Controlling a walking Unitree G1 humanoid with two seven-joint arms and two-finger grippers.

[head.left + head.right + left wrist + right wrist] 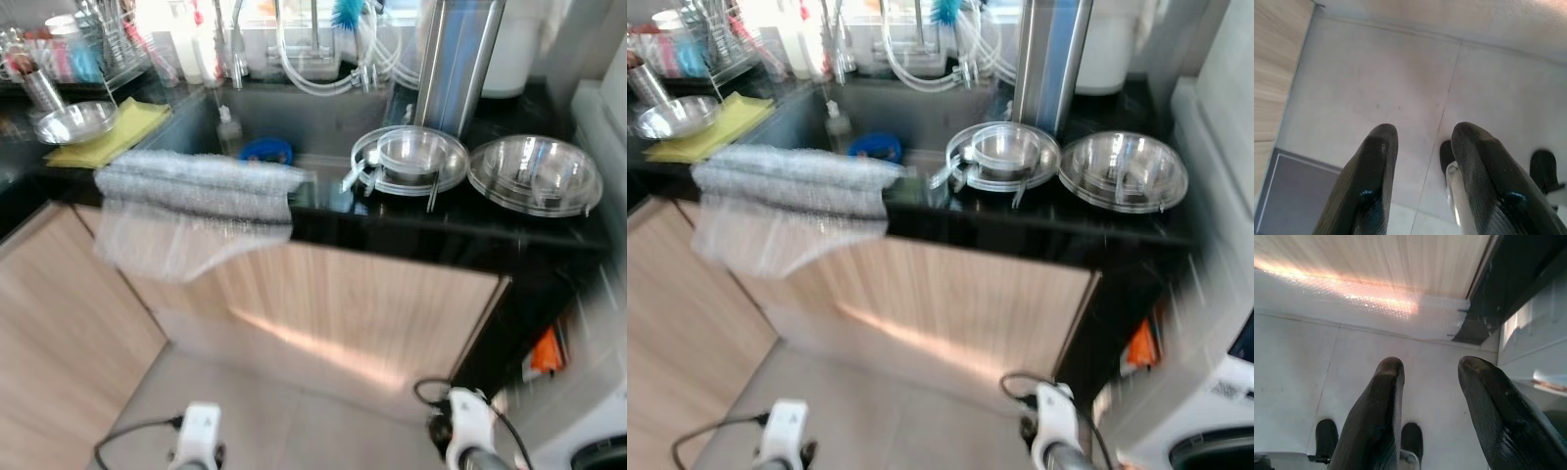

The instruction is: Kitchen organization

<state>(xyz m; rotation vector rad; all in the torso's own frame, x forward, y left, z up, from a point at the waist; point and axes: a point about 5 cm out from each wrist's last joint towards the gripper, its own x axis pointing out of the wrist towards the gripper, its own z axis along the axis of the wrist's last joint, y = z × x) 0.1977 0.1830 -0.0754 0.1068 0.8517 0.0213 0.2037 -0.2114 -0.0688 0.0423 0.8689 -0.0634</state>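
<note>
A black counter [431, 230] runs across the head views with a sink [294, 122] set in it. A sheet of clear bubble wrap hangs over the counter's front edge. Right of the sink sit a steel plate holding a bowl [411, 157] and a stack of steel bowls [534, 174]. A steel bowl [73, 122] rests on a yellow cloth [108, 137] at the left. Both arms hang low over the floor. My left gripper [1422, 142] is open with floor between its fingers. My right gripper [1430, 374] is open too, empty.
A tall steel cylinder [456, 59] stands behind the plate. A dish rack [93, 44] with utensils is at the back left. A soap bottle [228, 127] and a blue object [266, 150] lie in the sink. Wooden cabinet doors [343, 304] face me; a white appliance [588, 411] is at the right.
</note>
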